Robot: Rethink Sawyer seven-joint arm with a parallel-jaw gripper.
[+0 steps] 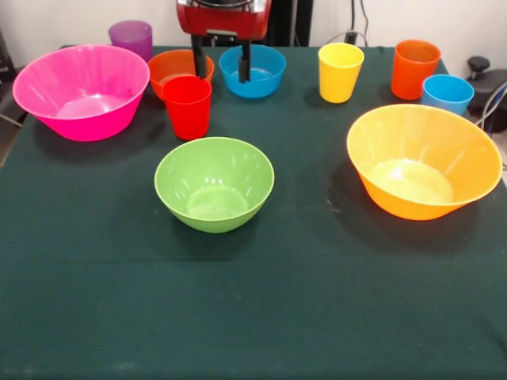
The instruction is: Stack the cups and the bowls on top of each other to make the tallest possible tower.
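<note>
Up top over the bench (253, 317) | end effector (222, 59) spread open, holding nothing, between orange bowl (176, 67) and blue bowl (253, 71) | red cup (187, 107) just in front | nothing stacked

I count five bowls around the pincer (222, 70): pink (81, 91), small orange (176, 66) just left of it, blue (253, 70) just right, green (215, 184) below, yellow-orange (424, 161) far right. Five cups too: purple (131, 38), red (187, 106), yellow (340, 71), orange (414, 69), light blue (447, 93).
</note>
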